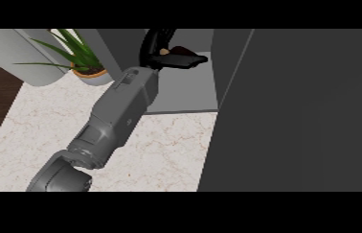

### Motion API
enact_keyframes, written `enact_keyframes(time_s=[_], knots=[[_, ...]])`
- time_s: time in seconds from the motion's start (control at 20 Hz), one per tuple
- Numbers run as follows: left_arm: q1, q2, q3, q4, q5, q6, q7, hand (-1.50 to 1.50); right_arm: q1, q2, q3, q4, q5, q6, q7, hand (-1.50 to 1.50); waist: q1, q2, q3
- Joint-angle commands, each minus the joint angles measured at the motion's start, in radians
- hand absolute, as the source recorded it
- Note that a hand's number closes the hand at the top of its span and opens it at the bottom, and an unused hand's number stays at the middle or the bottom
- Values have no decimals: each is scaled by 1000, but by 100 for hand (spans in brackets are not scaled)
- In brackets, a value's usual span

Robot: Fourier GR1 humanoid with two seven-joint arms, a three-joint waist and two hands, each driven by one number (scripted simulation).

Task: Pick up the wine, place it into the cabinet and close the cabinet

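The wine bottle (157, 38) is a dark, slim shape standing just inside the open cabinet (185, 90), on its grey shelf near the left wall. My left hand (178, 59) is at the bottle's lower part, fingers and thumb curled round it and hiding its base. A small tan patch shows between hand and bottle. The grey forearm (120, 112) runs up from the lower left to the cabinet opening. The cabinet door (290, 112) stands swung open at the right as a large dark panel. My right hand does not show.
A potted green plant (81, 57) stands on the marble counter (163, 150) left of the cabinet, close to my forearm. A pale grey rounded object (32, 54) fills the upper left corner. A dark strip (8, 90) lies at the counter's left edge.
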Motion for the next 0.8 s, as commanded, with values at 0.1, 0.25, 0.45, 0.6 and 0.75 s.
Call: enact_keyframes(time_s=[0.1,0.25,0.45,0.6,0.75], knots=[[85,-1,-59,-83,62,-84,2,-150,77,-39,30,-218,10,-20,79,-150,12,-12,-1],[162,-1,-101,-131,89,-128,6,-150,72,-50,-14,-222,-32,-16,74,-150,25,-15,0],[261,-1,-192,-224,150,-120,5,-150,39,-51,-44,-184,-53,-3,74,-150,31,-13,0],[318,-1,-229,-314,169,-109,57,-150,61,-32,-6,-178,-21,-31,77,-150,48,-18,0],[394,-1,-282,-422,195,-81,78,-150,57,-52,-27,-216,-22,-37,107,-150,49,-20,0]])
